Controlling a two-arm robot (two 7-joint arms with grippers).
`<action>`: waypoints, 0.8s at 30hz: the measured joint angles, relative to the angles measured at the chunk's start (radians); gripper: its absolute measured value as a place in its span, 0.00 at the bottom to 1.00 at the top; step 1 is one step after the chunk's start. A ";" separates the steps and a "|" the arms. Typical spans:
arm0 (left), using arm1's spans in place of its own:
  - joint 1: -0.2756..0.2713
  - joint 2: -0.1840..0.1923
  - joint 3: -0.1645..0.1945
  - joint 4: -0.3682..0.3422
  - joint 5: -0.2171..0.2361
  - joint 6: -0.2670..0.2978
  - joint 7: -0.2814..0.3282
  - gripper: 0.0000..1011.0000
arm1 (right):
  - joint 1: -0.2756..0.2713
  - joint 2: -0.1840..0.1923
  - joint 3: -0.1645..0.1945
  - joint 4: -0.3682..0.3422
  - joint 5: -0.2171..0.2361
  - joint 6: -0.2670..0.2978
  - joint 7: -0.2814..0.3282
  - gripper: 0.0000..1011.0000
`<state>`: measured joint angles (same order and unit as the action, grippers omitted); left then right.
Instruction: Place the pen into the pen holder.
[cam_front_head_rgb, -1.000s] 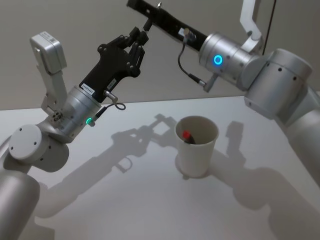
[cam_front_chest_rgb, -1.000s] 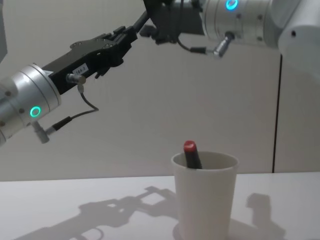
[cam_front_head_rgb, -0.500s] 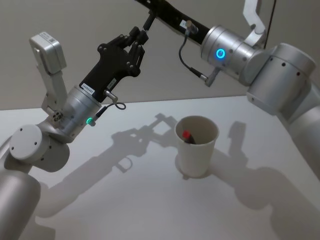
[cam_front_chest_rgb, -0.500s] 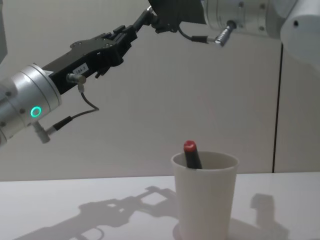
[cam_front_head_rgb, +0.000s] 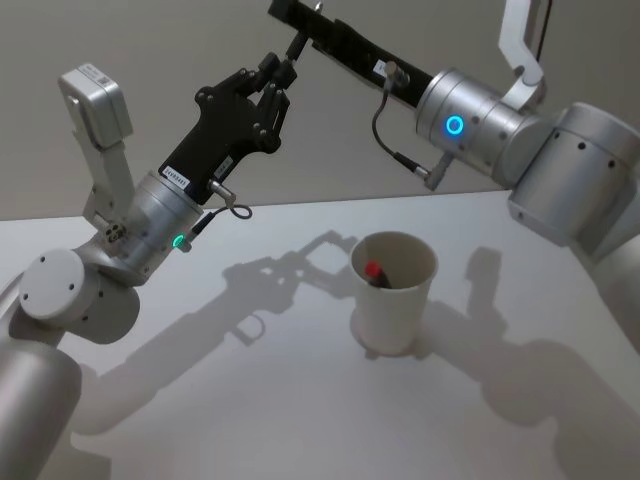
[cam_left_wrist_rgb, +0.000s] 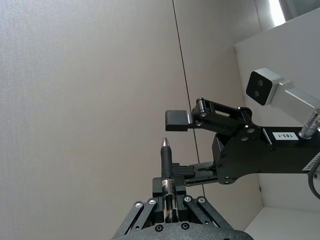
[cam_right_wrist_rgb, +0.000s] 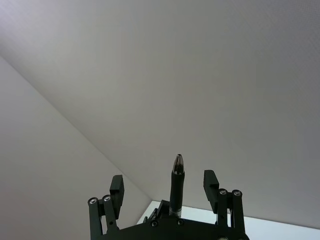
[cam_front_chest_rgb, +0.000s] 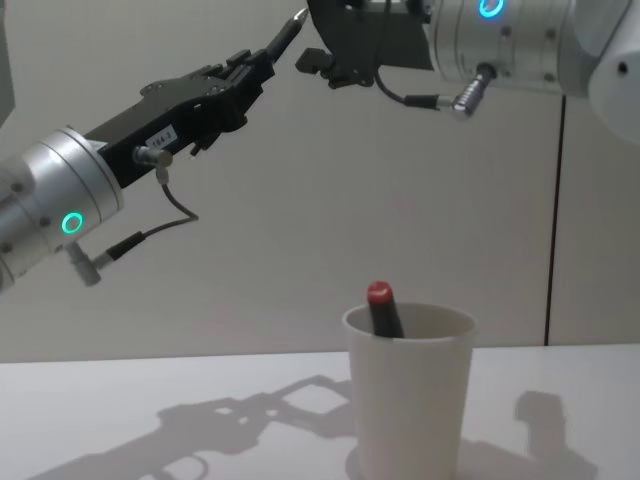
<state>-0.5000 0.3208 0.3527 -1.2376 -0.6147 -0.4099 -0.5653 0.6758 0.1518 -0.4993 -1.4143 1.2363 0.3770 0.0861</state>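
High above the table, my left gripper (cam_front_head_rgb: 283, 72) is shut on a dark pen (cam_front_head_rgb: 296, 45) with a silver tip that points up and away. The left wrist view has the pen (cam_left_wrist_rgb: 166, 165) clamped in the left gripper (cam_left_wrist_rgb: 168, 200), its tip beside the open fingers of my right gripper (cam_left_wrist_rgb: 179, 145). From the right wrist, the pen (cam_right_wrist_rgb: 177, 182) rises between the spread fingers of the right gripper (cam_right_wrist_rgb: 164, 180). The pen holder (cam_front_head_rgb: 393, 290), a white paper cup, stands on the table below with a red-capped pen (cam_front_head_rgb: 373, 270) in it.
The white table (cam_front_head_rgb: 250, 400) carries the cup (cam_front_chest_rgb: 410, 400), and arm shadows fall across it. A plain wall stands close behind. Both forearms reach in overhead from opposite sides, well above the cup rim.
The right gripper rose, then came back down and drew off to the right, so the pen's tip now shows clear of it in the chest view. The left arm and cup stayed still.
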 joint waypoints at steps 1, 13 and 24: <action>0.000 0.000 0.000 0.000 0.000 0.000 0.000 0.14 | -0.001 0.001 -0.001 0.000 0.000 0.000 0.000 0.99; 0.000 0.000 0.000 0.001 0.000 -0.001 0.000 0.14 | 0.010 -0.008 -0.008 0.027 -0.008 -0.014 0.010 0.99; 0.000 0.000 0.000 0.001 0.000 0.000 0.000 0.14 | 0.015 -0.013 -0.014 0.052 -0.012 -0.031 0.010 0.99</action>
<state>-0.5000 0.3208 0.3527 -1.2369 -0.6147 -0.4104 -0.5653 0.6908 0.1392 -0.5134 -1.3620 1.2240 0.3456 0.0958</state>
